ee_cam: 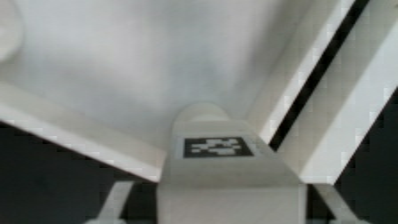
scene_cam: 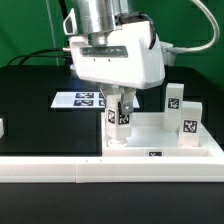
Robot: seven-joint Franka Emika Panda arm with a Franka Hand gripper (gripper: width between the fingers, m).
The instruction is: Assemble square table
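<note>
Exterior view: I see the gripper (scene_cam: pixel 120 112) hanging under the white wrist housing, its jaws partly closed on 1 short tagged leg block (scene_cam: pixel 121 115) — the block stands upright, its long axis vertical and in line with the fingers. The square table slab (scene_cam: pixel 160 150) lies flat on the black table, directly beneath and extending toward the exterior view's right; the held leg sits over the slab's corner nearest the exterior view's left. 2 more leg blocks (scene_cam: pixel 187 120) stand upright on the slab's far right side, well apart from the gripper. The marker board (scene_cam: pixel 84 98) lies behind, and the long white border rail (scene_cam: pixel 60 170) runs along the front. Wrist view: the leg's tagged face (ee_cam: pixel 217 146) points outward between the fingers, with the slab's raised rim (ee_cam: pixel 302 80) slanting just beyond it. I judge that the coming move turns on 1 relation — leg axis plumb above the corner pocket; whether the leg's foot already touches the slab I cannot tell.
</note>
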